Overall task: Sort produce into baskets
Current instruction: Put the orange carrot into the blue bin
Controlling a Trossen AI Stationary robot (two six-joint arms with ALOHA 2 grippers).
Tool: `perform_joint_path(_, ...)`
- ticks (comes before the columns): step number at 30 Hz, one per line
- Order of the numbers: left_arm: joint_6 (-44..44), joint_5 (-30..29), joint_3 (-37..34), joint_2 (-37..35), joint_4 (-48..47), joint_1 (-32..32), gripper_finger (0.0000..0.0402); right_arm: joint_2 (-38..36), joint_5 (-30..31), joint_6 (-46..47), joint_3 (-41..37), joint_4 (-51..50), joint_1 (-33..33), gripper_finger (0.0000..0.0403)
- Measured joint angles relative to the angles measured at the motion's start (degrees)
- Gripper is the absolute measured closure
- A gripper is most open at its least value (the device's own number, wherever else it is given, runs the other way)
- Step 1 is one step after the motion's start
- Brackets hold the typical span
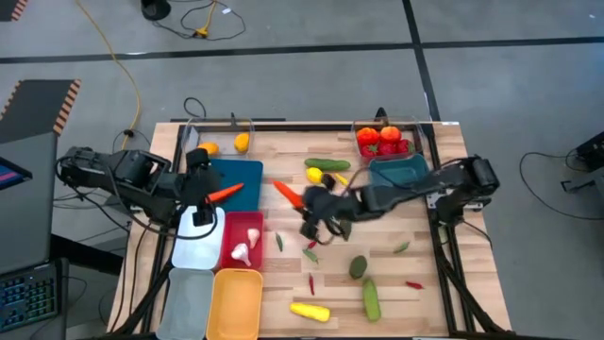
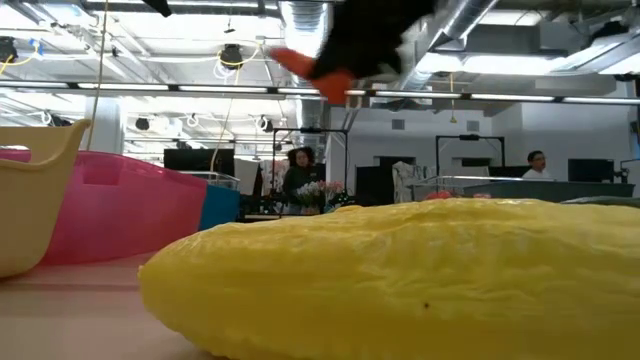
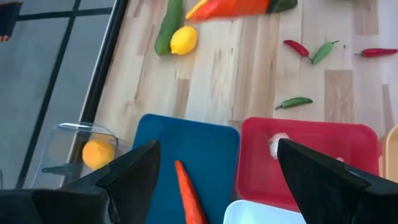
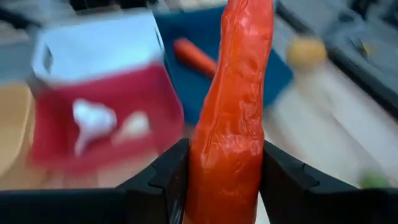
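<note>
My right gripper (image 1: 304,200) is shut on an orange carrot (image 1: 286,193) over the middle of the table, right of the dark blue bin (image 1: 247,179). It also shows high up in the low view (image 2: 320,65). My left gripper (image 1: 206,194) is open over the near left part of the blue bin, where a second carrot (image 3: 189,199) lies on the bin floor, ahead of and between the fingers, untouched. The red bin (image 3: 348,149) beside it holds white garlic (image 4: 93,121). The white bin (image 1: 193,247) lies under the left gripper. My right gripper pinches the carrot between its two fingers (image 4: 168,180), at the carrot's end nearest the wrist (image 4: 224,168). The fingers lie along the carrot, which sticks out forward past them toward the blue bin. The carrot is lifted clear of the table.
A clear bin with oranges (image 1: 241,142) stands far left. A clear bin with red tomatoes (image 1: 382,142) and a teal bin (image 1: 401,170) stand far right. A cucumber (image 1: 327,164), lemon (image 1: 314,175), avocado (image 1: 358,267), yellow squash (image 1: 310,311) and chillies lie loose. Grey-blue (image 1: 189,297) and yellow (image 1: 236,300) bins stand near left.
</note>
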Motion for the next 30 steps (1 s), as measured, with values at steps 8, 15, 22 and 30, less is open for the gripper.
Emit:
perform_joint_path(8, 1.31, -0.01, 0.0, 0.18, -0.02, 0.0, 0.0091, 10.7, -13.02, -4.81, 0.0, 26.35, -8.6, 0.0208)
perform_joint_path(15, 1.61, -0.29, 0.0, 0.2, -0.02, 0.0, 0.0091, 22.02, -17.22, -3.79, 3.83, 40.41, -12.4, 0.0209)
perform_joint_path(22, 1.65, -1.43, -0.02, 0.2, -0.02, 0.0, 0.0091, 32.16, -20.35, -2.41, 13.88, 42.17, -13.31, 0.0207)
perform_joint_path(30, 1.63, -1.38, -0.02, 0.2, -0.04, 0.0, 0.0091, 35.94, -20.39, -2.28, 19.29, 42.06, -13.61, 0.0207)
